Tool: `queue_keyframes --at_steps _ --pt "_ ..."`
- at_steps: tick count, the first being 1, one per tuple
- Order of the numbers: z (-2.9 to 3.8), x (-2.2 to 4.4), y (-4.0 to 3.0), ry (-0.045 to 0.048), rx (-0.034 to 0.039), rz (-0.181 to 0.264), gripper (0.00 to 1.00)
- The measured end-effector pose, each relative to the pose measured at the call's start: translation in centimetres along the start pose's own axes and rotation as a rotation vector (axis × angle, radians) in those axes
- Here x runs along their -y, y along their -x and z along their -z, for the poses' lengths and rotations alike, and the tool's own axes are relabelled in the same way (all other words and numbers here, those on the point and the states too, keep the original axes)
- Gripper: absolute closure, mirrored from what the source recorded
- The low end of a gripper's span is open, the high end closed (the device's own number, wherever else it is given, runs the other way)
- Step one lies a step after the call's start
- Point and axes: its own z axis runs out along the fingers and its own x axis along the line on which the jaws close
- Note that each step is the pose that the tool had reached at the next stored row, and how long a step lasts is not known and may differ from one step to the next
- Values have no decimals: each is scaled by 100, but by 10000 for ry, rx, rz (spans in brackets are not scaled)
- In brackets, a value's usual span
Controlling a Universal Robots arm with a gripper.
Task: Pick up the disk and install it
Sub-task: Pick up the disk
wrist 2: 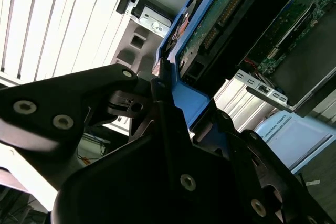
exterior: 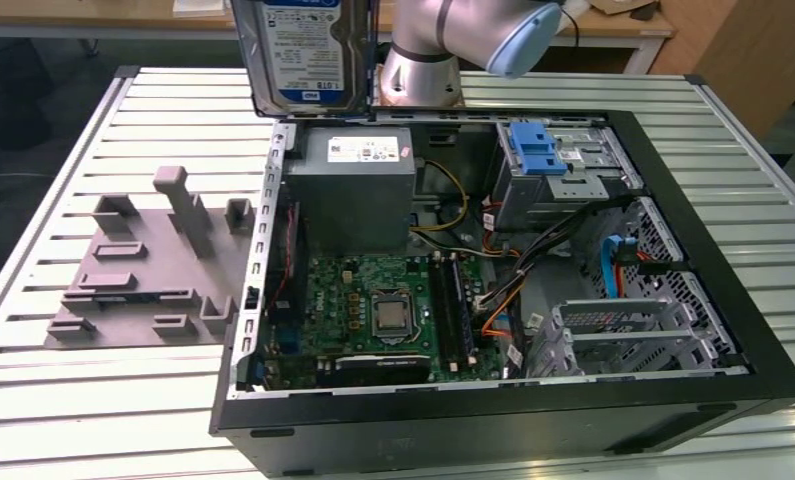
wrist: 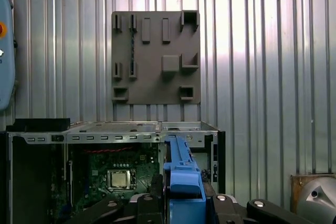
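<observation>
The disk [exterior: 304, 50], a silver drive with a white-and-blue label in a blue caddy, hangs upright in the air above the back left corner of the open computer case [exterior: 717, 290] in the exterior view. My gripper [wrist 2: 176, 103] is shut on the disk's blue caddy edge [wrist 2: 184, 100], with the label side [wrist 2: 220, 19] facing the case interior. In the first wrist view the caddy [wrist: 181, 174] stands edge-on between the black fingers [wrist: 147, 203], over the case wall.
Inside the case lie a grey power-supply box [exterior: 357, 185], a blue-latched silver drive cage [exterior: 551, 150], a motherboard [exterior: 377, 310] and loose cables. A grey fixture plate [exterior: 150, 260] rests on the slatted table [exterior: 50, 400] at the exterior view's left.
</observation>
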Motion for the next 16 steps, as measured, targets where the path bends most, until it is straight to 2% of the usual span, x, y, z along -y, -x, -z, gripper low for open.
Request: queue_keyframes --at_steps 6,13,16 --pt "1 104 4 0 0 0 64" --pt "3 266 9 1 -1 1 64" --pt "4 294 10 1 -1 1 64"
